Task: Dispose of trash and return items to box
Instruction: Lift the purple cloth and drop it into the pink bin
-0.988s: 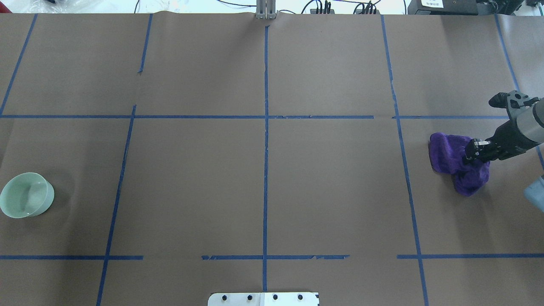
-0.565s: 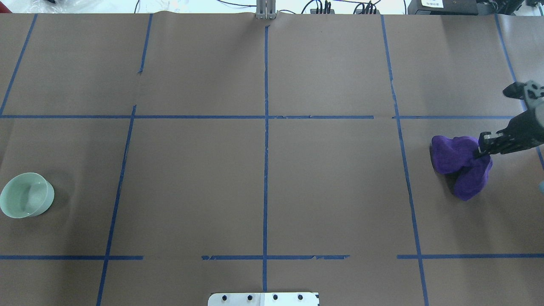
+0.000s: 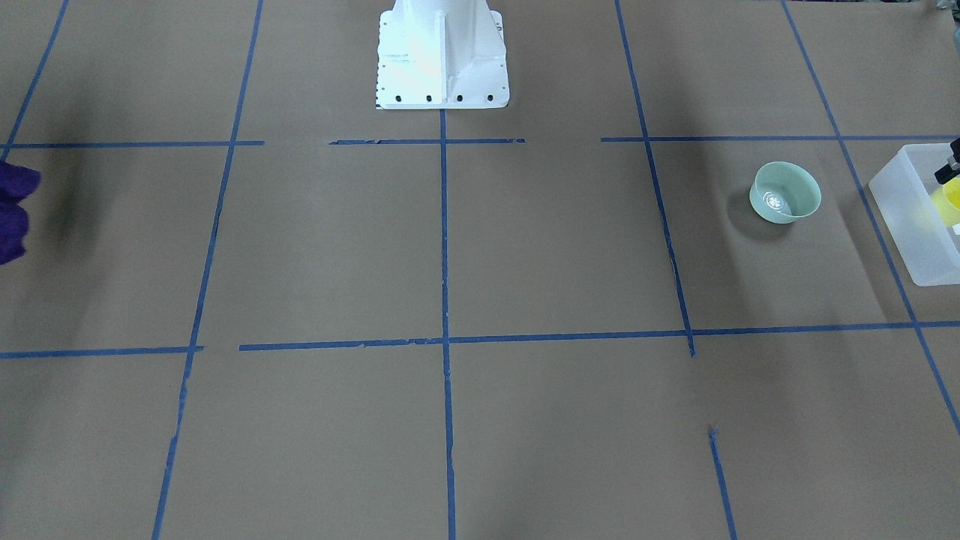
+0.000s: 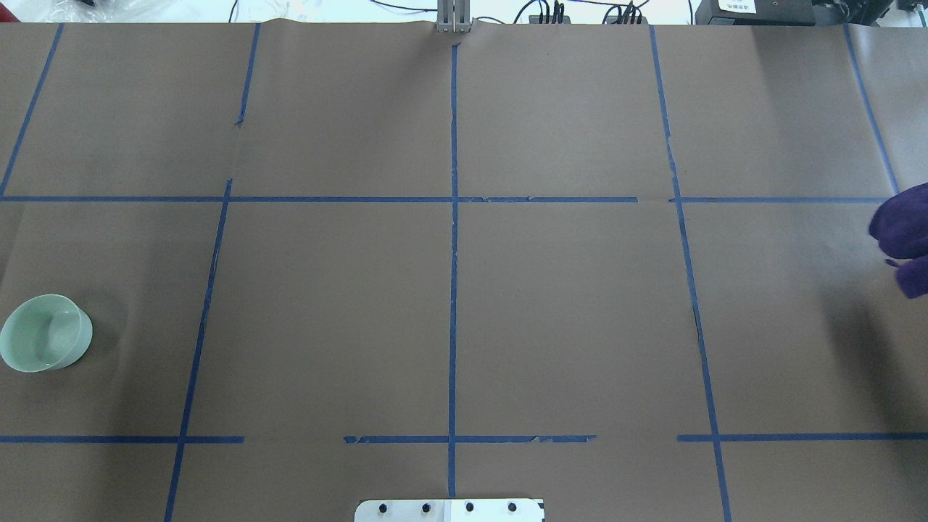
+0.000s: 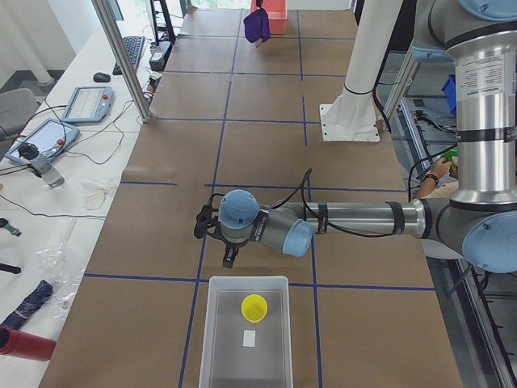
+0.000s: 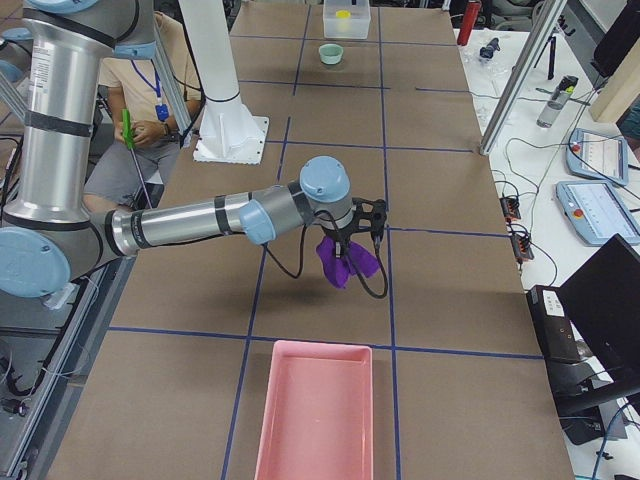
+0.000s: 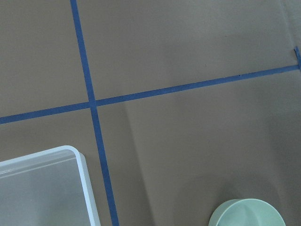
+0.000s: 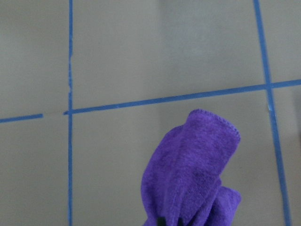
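The pale green bowl (image 3: 784,192) stands upright on the table at my left, also in the overhead view (image 4: 45,333) and the left wrist view (image 7: 247,214). The yellow cup (image 5: 254,307) sits inside the frosted-white box (image 5: 222,339) (image 3: 911,225), which stands beside the bowl. My left gripper (image 5: 229,260) hangs just inboard of the box's near end; it is open. My right gripper (image 6: 352,235) is shut on a purple cloth (image 8: 193,174) and holds it above the table, at the overhead view's right edge (image 4: 902,235).
A pink tray (image 6: 315,420) lies at the table's right end, beyond the hanging cloth. The white robot base (image 3: 441,52) stands at mid table edge. Blue tape lines cross the brown paper. A person (image 6: 140,90) sits behind the robot.
My right gripper has lifted the purple cloth off the table and carried it right, so the arm has left the overhead view. The bowl has not moved.
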`<state>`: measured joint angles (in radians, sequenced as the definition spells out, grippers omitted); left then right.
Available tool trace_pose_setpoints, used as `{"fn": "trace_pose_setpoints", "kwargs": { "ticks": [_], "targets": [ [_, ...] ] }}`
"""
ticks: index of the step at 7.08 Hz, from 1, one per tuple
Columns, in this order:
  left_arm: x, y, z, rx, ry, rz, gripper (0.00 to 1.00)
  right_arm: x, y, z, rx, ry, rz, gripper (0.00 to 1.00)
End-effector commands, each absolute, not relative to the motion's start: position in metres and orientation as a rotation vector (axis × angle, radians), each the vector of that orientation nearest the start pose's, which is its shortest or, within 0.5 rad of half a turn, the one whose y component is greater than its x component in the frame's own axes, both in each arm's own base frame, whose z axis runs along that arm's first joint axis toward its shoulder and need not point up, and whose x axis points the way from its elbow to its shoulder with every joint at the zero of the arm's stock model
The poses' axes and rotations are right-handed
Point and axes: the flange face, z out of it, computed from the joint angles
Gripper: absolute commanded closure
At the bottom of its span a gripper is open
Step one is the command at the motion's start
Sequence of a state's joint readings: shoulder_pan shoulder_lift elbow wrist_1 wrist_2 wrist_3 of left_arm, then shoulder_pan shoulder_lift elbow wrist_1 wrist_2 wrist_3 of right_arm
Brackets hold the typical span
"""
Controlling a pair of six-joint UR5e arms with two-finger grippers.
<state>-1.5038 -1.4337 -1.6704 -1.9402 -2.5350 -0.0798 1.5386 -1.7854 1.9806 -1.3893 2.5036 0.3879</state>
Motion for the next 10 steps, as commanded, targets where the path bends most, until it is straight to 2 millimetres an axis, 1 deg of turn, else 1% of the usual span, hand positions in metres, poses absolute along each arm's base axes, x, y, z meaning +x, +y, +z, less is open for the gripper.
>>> {"fn": "trace_pose_setpoints", "kwargs": {
  "ticks": [1, 2, 3, 4, 5, 6, 7, 8, 9, 10],
  "targets": [
    [-0.016, -0.452, 0.617, 0.236, 0.977, 0.162, 0.0, 0.155, -0.395, 0.566, 0.183, -0.747, -0.063, 1.0],
    [0.005, -0.459, 0.609, 0.198, 0.988, 0.142, 0.0, 0.189, -0.419, 0.582, 0.166, -0.679, -0.13, 1.0],
    [0.041, -0.463, 0.597, 0.175, 0.997, 0.096, 0.0, 0.197, -0.431, 0.647, 0.102, -0.704, -0.207, 1.0],
    [0.06, -0.466, 0.593, 0.191, 0.939, 0.037, 0.0, 0.203, -0.441, 0.694, 0.1, -0.69, -0.247, 1.0],
    [0.067, -0.464, 0.595, 0.186, 0.925, 0.032, 0.0, 0.199, -0.429, 0.732, 0.083, -0.693, -0.235, 1.0],
    [0.085, -0.46, 0.597, 0.157, 0.928, 0.051, 0.0, 0.193, -0.418, 0.772, 0.022, -0.724, -0.211, 1.0],
    [0.103, -0.45, 0.6, 0.109, 0.923, 0.031, 0.0, 0.187, -0.416, 0.784, 0.016, -0.73, -0.209, 1.0],
    [0.106, -0.432, 0.612, 0.125, 0.901, 0.051, 0.0, 0.18, -0.414, 0.79, 0.003, -0.755, -0.198, 0.01],
    [0.129, -0.415, 0.622, 0.084, 0.893, 0.102, 0.0, 0.171, -0.418, 0.787, 0.018, -0.8, -0.197, 0.0],
    [0.142, -0.4, 0.631, 0.049, 0.887, 0.137, 0.0, 0.155, -0.435, 0.771, 0.024, -0.835, -0.17, 0.0]
  ]
}}
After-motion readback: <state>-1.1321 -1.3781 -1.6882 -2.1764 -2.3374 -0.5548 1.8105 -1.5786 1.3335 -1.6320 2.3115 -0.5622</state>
